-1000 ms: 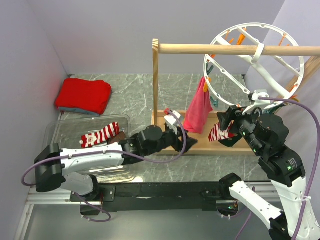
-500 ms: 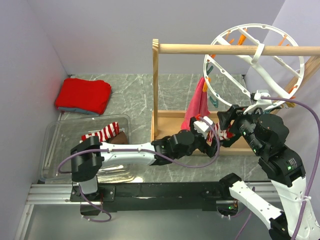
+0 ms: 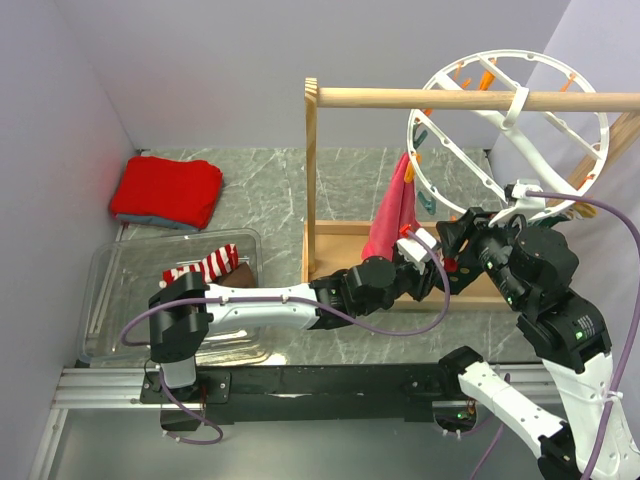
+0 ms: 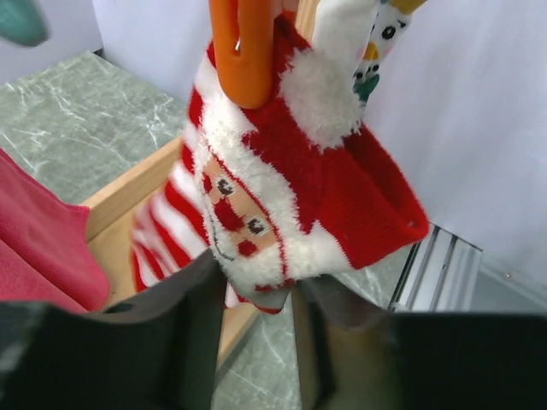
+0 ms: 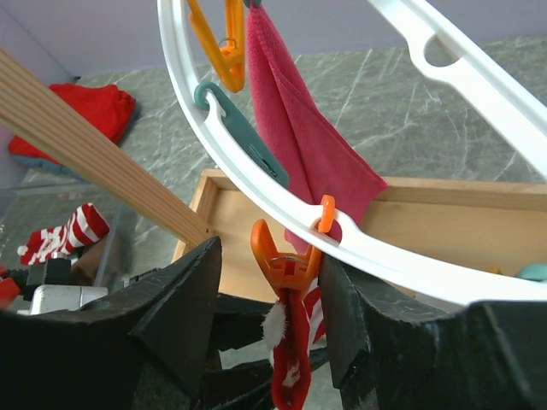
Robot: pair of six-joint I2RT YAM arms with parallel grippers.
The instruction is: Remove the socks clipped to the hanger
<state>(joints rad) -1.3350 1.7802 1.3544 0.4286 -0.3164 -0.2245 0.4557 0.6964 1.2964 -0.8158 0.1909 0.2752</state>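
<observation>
Hanging from an orange clip (image 5: 286, 265) on the white hanger (image 5: 402, 256), mid-frame, the striped sock (image 4: 282, 196) looks soft, light, stretchy; we would pinch its lower hem. Our left hand (image 4: 254, 286) flanks it, grip unclear; right hand (image 5: 269, 286) gapes around the clip.

The hanger (image 5: 496, 85) hangs from the rail (image 3: 420, 97) on the right, above the tray (image 5: 461, 226). A cloth (image 3: 390, 220) hangs from its left rim. Just right of that, the clipped sock (image 4: 282, 196) hangs from a clip (image 4: 248, 51). On the left, a bin (image 3: 120, 270) holds a loose sock (image 3: 205, 268). Behind the bin, a folded cloth (image 3: 168, 192) lies on the table (image 3: 260, 180).
</observation>
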